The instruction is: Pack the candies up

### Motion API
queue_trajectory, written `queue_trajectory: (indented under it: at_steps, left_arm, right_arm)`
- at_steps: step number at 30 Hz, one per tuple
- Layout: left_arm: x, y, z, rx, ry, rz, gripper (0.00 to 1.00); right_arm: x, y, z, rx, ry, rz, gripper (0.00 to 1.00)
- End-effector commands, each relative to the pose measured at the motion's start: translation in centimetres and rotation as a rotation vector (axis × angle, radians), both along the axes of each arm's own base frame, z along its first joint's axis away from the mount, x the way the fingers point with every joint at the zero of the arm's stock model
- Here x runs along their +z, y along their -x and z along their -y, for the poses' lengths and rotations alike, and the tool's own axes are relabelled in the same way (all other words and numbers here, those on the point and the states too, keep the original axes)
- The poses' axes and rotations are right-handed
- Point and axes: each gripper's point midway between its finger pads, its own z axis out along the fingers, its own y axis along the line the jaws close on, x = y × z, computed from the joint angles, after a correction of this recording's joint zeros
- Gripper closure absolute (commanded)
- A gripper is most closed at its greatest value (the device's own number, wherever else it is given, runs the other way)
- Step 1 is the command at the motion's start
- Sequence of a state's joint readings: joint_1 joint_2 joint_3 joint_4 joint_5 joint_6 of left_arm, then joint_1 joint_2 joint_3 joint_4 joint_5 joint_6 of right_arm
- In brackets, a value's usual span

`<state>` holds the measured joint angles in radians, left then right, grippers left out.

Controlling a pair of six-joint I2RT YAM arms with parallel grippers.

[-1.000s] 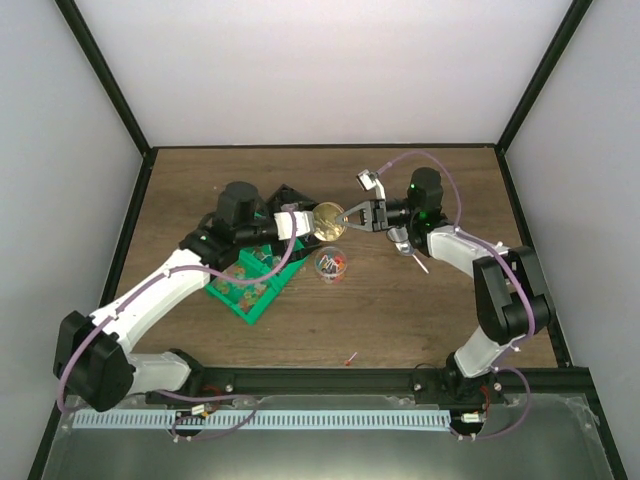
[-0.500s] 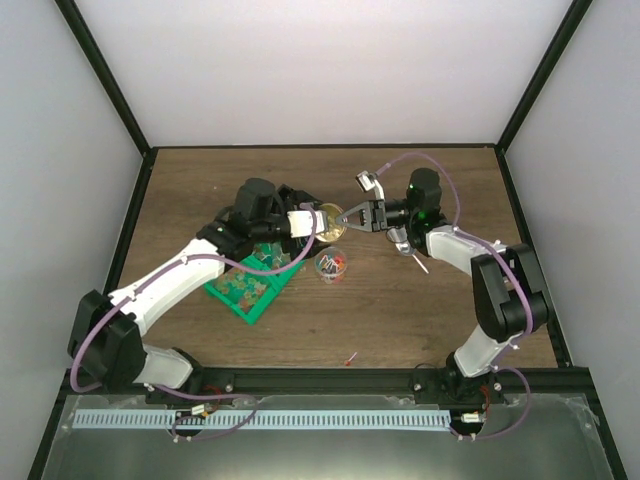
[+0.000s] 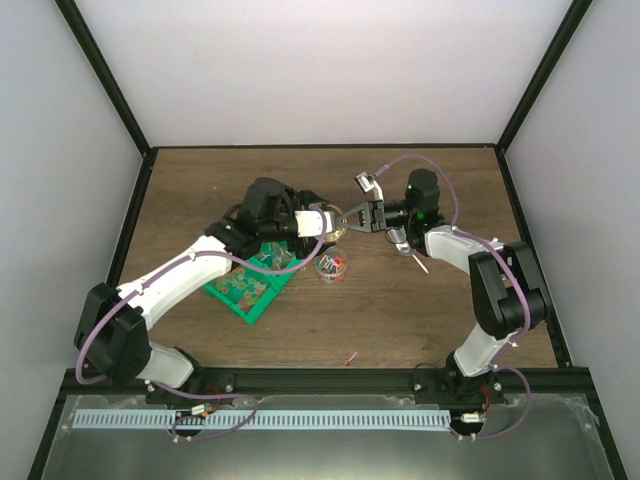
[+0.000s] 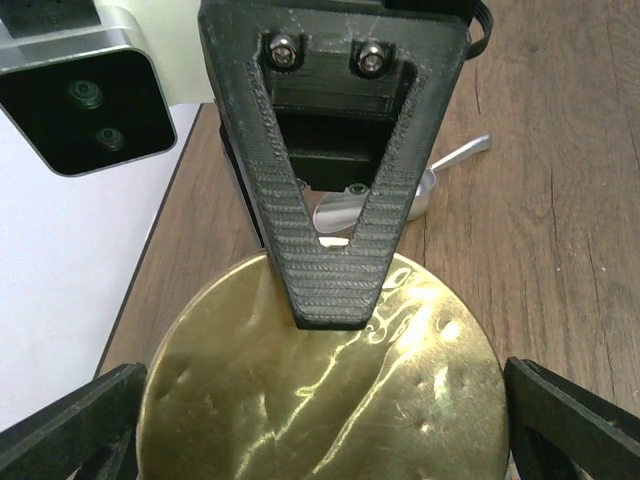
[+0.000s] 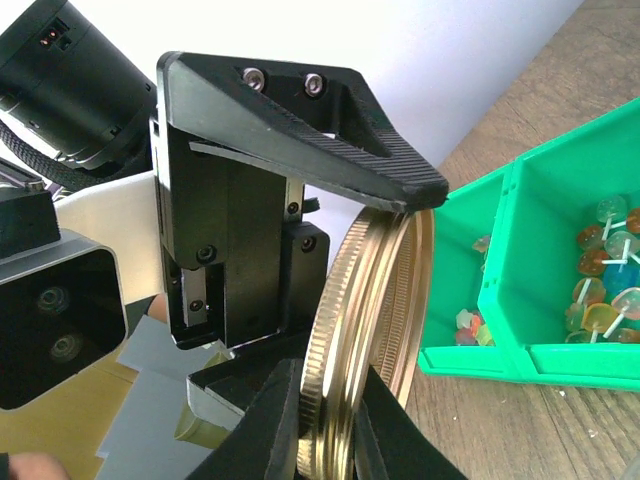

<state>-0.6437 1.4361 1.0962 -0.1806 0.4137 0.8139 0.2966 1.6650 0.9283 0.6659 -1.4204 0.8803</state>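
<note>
— Brown wood-grain worktop (image 3: 400,310) is seen nearest the arm bases; what is found lying on it there?

— One tiny stray reddish sweet (image 3: 350,357) is seen alone, near the front edge and well apart from everything else.

— And where are the candies (image 5: 600,270) found, further in?

— The candies, tiny unwrapped sweets in mixed colours, are seen in the compartments of a green plastic divided tray (image 5: 540,362) on the left side of the worktop. More are held in a small round clear jar (image 3: 331,266), which stands just right of the tray.

— What is held beyond them?

— A round gold metal lid with a ribbed rim (image 4: 320,400) is held on edge, off the worktop, beyond the jar. Its rim is pinched by the right jaws, which are pressed together on it. The left jaws are spread wide, one to each side of the lid's face; contact between them and the lid cannot be made out.

— Is anything noted behind the lid?

— A silver metal scoop (image 4: 460,152) is seen lying on the worktop beside the wrist of the right arm (image 3: 460,250), near the jar but not touching it. The left arm (image 3: 180,275) is stretched over the tray. Plain white walls (image 3: 320,70) are seen farthest back.
</note>
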Motion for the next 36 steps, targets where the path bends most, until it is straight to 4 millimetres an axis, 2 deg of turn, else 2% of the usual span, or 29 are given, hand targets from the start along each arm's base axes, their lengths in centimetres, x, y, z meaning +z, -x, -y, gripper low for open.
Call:
queue_trajectory:
  at_steps: [1, 9, 14, 18, 21, 24, 30, 36]
  left_arm:
    - [1.3, 0.0, 0.8, -0.022, 0.021, 0.005, 0.05]
    - [-0.3, 0.7, 0.7, -0.039, -0.015, -0.063, 0.14]
    - [-1.1, 0.5, 0.5, -0.026, -0.025, -0.091, 0.14]
    - [-3.0, 0.3, 0.2, -0.009, -0.052, -0.159, 0.14]
    - [-4.9, 0.0, 0.0, 0.005, -0.078, -0.217, 0.14]
    - [-6.2, 0.2, 0.0, -0.013, -0.104, -0.281, 0.14]
    - [-9.7, 0.6, -0.2, -0.013, -0.166, -0.422, 0.14]
    - [-11.3, 0.9, 0.0, -0.026, -0.191, -0.496, 0.14]
  right_arm:
    - [0.4, -0.5, 0.0, 0.005, -0.003, 0.011, 0.97]
    - [0.1, -1.1, 0.2, -0.009, 0.003, 0.003, 0.91]
    - [-0.5, -1.9, 0.9, -0.035, 0.013, -0.018, 0.58]
    - [-1.6, -3.7, 2.8, -0.109, 0.044, -0.027, 0.34]
    - [-3.4, -5.3, 3.6, -0.199, 0.127, -0.009, 0.27]
    - [-5.4, -6.0, 4.1, -0.256, 0.216, 0.005, 0.22]
    - [-9.4, -6.0, 4.5, -0.293, 0.330, -0.006, 0.09]
    - [-13.4, -4.8, 3.8, -0.267, 0.428, -0.038, 0.08]
